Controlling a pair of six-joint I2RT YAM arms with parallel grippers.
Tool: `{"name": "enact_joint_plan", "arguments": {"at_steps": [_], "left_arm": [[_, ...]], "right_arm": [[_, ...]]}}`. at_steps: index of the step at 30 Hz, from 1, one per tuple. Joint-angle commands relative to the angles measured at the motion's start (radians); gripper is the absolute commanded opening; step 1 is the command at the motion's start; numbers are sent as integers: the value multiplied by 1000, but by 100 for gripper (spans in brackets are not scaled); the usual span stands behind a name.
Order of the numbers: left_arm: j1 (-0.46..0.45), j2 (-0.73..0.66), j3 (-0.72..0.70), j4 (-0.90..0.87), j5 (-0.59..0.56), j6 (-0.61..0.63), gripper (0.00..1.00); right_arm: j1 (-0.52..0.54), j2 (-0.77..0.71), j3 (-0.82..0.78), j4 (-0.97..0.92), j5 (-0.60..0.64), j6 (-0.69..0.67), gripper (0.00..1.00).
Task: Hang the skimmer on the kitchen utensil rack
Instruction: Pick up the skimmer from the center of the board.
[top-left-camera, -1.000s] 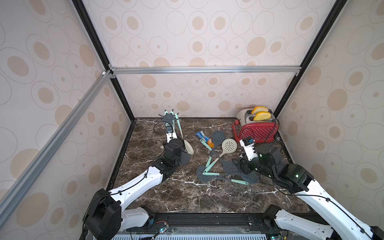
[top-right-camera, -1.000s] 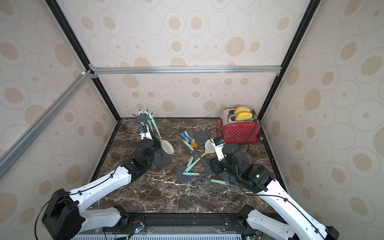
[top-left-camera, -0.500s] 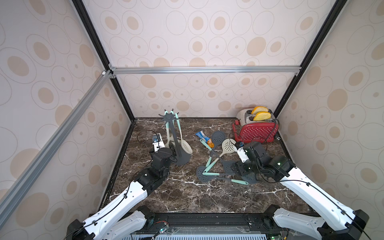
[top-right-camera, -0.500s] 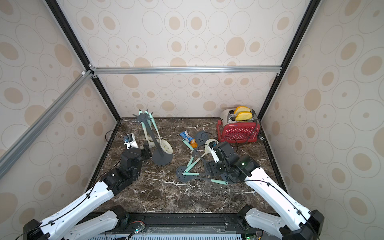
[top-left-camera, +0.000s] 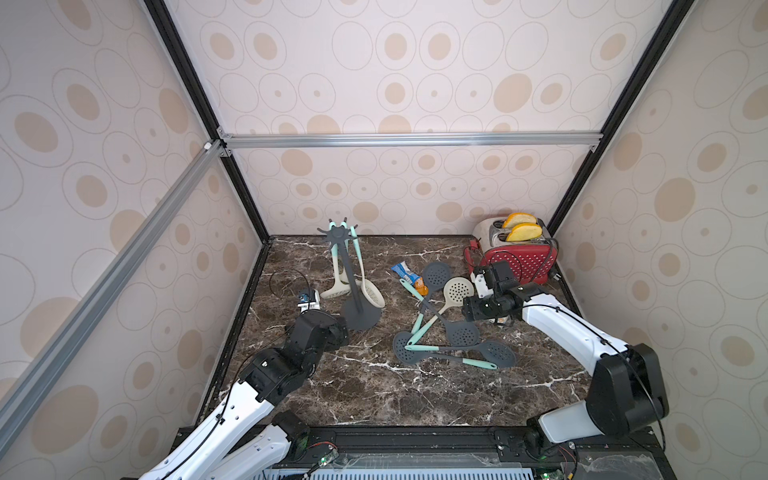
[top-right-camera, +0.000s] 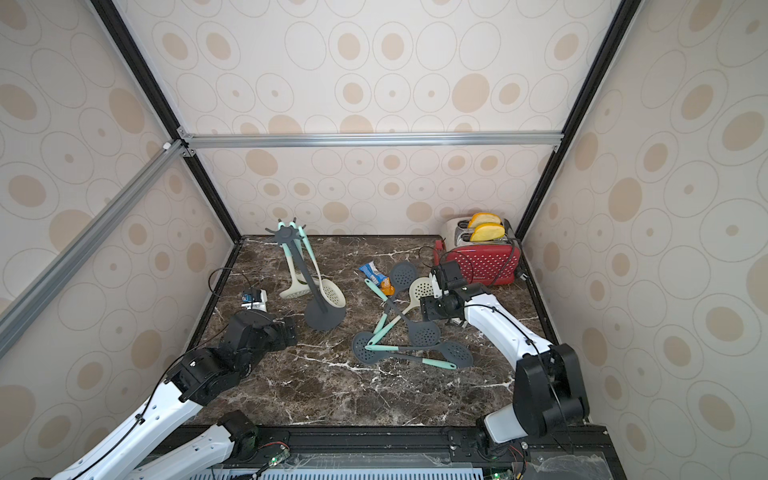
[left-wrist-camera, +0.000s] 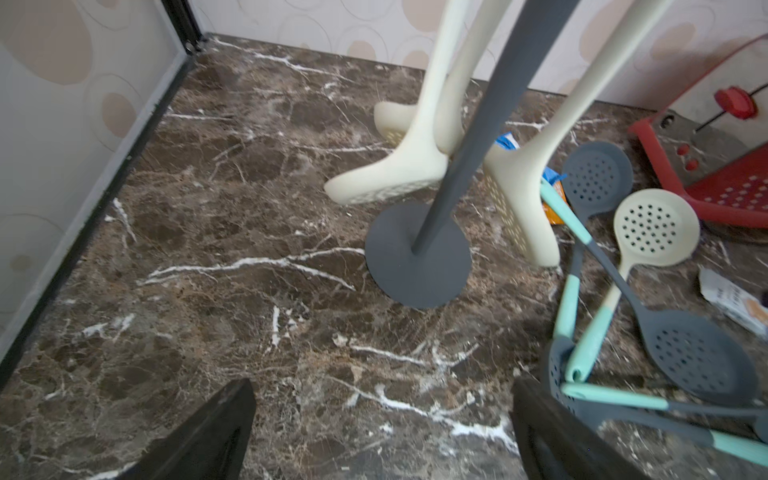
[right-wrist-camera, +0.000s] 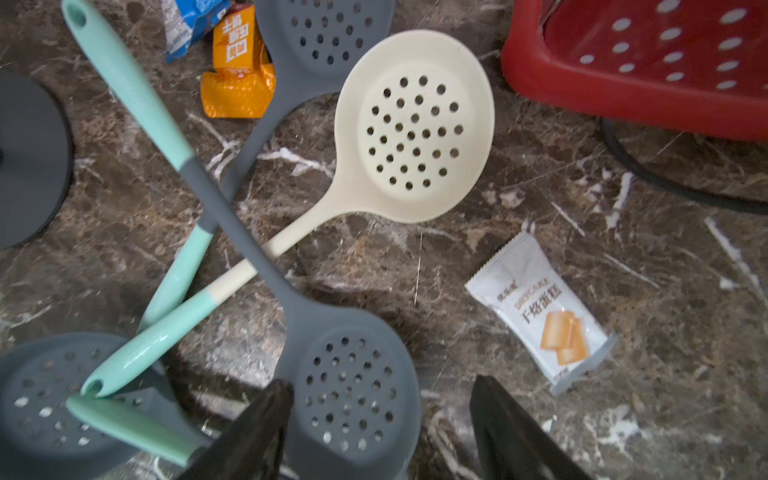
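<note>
**A:** Where does the kitchen utensil rack (top-left-camera: 351, 286) stand?

**B:** Upright at the back left of the marble tabletop (top-left-camera: 374, 399), with its round base flat on the stone. The hung skimmers (top-left-camera: 371, 296) dangle from the crown hooks, their cream heads low beside the pole. The left wrist view shows three cream handles there.

**A:** And the ones off the rack?

**B:** A loose cream skimmer (top-left-camera: 457, 289) lies bowl-up to the right of the rack, its handle crossed under a grey one. Four grey skimmers (top-left-camera: 461, 333) lie around it in a tangle, with their mint-tipped handles overlapping.

**A:** The left gripper (left-wrist-camera: 382, 384)?

**B:** Jaws spread wide with nothing between them. It is near the rack's base, not touching it.

**A:** The right gripper (right-wrist-camera: 382, 384)?

**B:** Jaws parted and gripping nothing. It hangs over the head of one grey skimmer, and a white snack packet (right-wrist-camera: 540, 316) lies just beside it.

**A:** Anything further out?

**B:** A red toaster (top-left-camera: 519, 259) sits in the back right corner, two bread slices (top-left-camera: 521, 226) standing in its slots. An orange packet (right-wrist-camera: 237, 75) and a blue packet (right-wrist-camera: 187, 20) lie by the farthest grey head.
</note>
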Motion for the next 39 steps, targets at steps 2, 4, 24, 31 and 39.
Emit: {"name": "enact_joint_plan", "arguments": {"at_steps": [2, 4, 24, 31, 39], "left_arm": [[-4, -11, 37, -142, 131, -13, 99], [-4, -9, 43, -155, 144, -10, 99], [-4, -275, -85, 14, 276, -138, 93], [-4, -292, -60, -19, 320, -74, 88], [-4, -289, -28, -34, 315, -66, 85]], "right_arm": [[-44, 90, 30, 138, 17, -90, 71], [-68, 136, 43, 165, 6, -112, 70], [-107, 451, 258, 138, -68, -209, 61], [-117, 503, 308, 111, -121, -226, 44], [-116, 365, 243, 143, -99, -209, 7]]}}
